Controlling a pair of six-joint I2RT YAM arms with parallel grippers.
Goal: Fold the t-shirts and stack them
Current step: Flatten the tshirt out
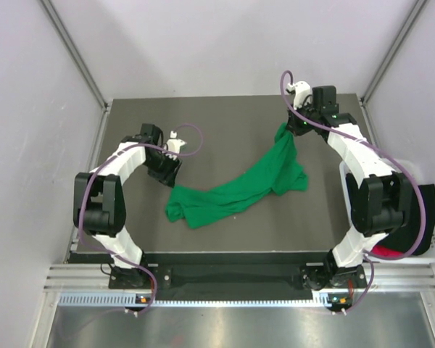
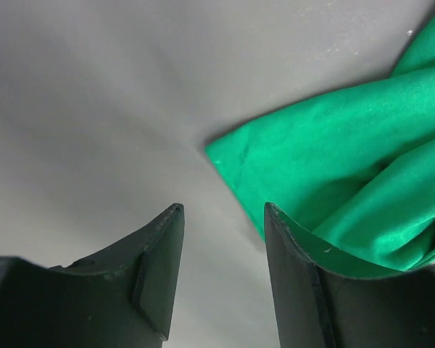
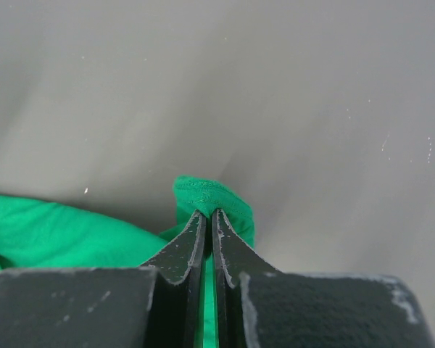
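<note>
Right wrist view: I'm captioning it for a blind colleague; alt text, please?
The right hand is shut on a stitched edge of the green t-shirt, pinched between its dark fingers. More green cloth spreads to the lower left over the grey table.

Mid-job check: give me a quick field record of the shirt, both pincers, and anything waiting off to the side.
green t-shirt: unfolded, rumpled, strung diagonally across the dark table
left pincer: open, empty, just beside the shirt's left end
right pincer: shut on a hem at the shirt's far right end
white basket: right of the table, red cloth bunched inside, mostly hidden by the right arm
fold: not yet started
</note>
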